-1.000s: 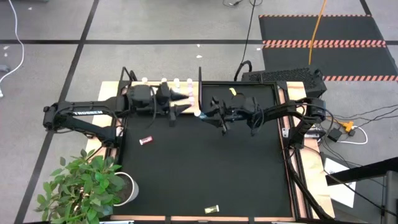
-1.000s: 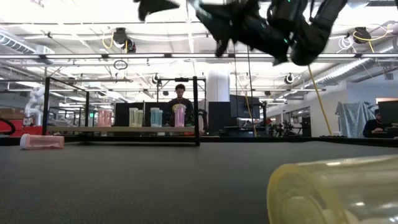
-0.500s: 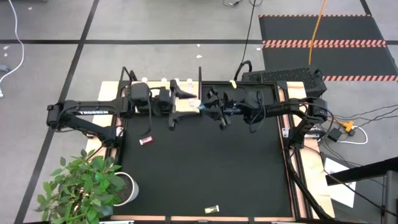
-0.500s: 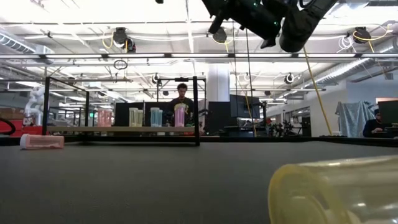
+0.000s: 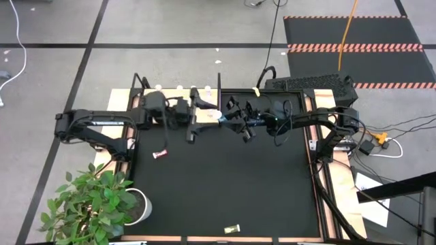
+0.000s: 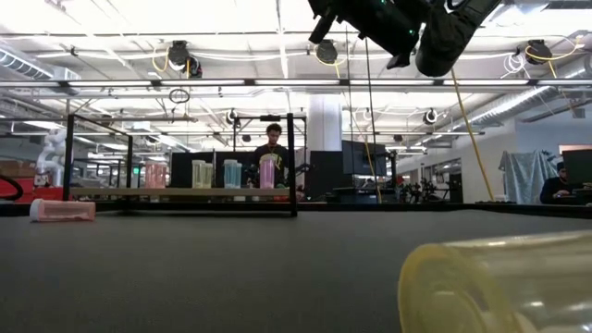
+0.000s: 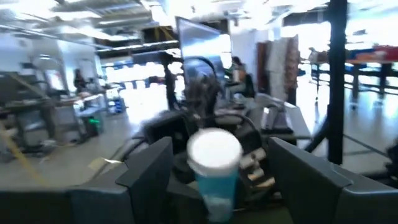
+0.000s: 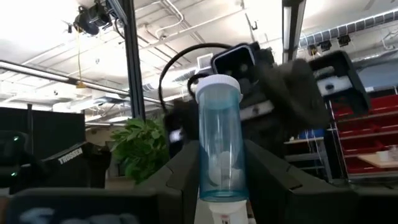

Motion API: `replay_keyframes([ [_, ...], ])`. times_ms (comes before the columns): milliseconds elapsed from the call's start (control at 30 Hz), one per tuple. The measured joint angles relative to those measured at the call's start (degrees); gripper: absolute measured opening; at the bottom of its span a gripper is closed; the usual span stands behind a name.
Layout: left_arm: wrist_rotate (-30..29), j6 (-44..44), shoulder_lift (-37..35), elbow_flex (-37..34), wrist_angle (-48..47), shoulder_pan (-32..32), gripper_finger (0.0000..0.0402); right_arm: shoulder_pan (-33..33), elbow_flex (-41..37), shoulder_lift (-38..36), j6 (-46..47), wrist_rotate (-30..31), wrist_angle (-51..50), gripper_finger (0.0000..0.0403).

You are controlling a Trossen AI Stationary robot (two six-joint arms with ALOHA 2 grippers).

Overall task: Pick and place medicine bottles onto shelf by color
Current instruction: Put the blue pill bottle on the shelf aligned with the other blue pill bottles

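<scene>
— Black mat (image 5: 225, 184), busy open lab behind, both arms up high at the back edge by the shelf (image 5: 208, 110). Blue bottle (image 8: 221, 143), where at?

— Up in the air between the two arms. Pinched in the right gripper (image 8: 222, 186), clamped on the lower body, white cap poking out past the fingertips toward the other arm.

— And the left gripper (image 7: 217, 158)?

— Nose to nose with the right one. Spread wide, one finger on each side of the cap end, clear gaps both sides. Around it, not touching, holding nothing.

— Rest of the lot?

— Standing bottles (image 6: 231, 174) lined up in a row on the shelf: pink, yellow, blue, pink. Pink bottle (image 5: 160, 154) flat on the mat, below the left arm, well apart from both grippers. Yellow bottle (image 6: 499, 282) on its side down at the near edge, right up against the low camera.
</scene>
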Motion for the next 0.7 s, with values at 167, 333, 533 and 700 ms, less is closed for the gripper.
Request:
replay_keyframes([
  [167,2.8,0.1,3.4,-0.1,3.5,0.0,0.026,0.1,0.0,0.0,0.4,-0.1,0.0,0.0102],
  [333,2.9,-0.5,4.0,0.0,7.1,0.1,0.0229,0.1,0.0,0.0,1.1,-0.2,-0.4,0.0102],
  [533,3.0,-1.6,3.9,0.0,7.5,0.8,0.0176,0.1,0.0,0.0,1.1,-0.2,-0.7,0.0102],
  [700,3.0,-2.9,3.9,0.0,7.5,1.7,0.0148,0.1,0.0,0.0,1.7,-0.1,-0.7,0.0102],
])
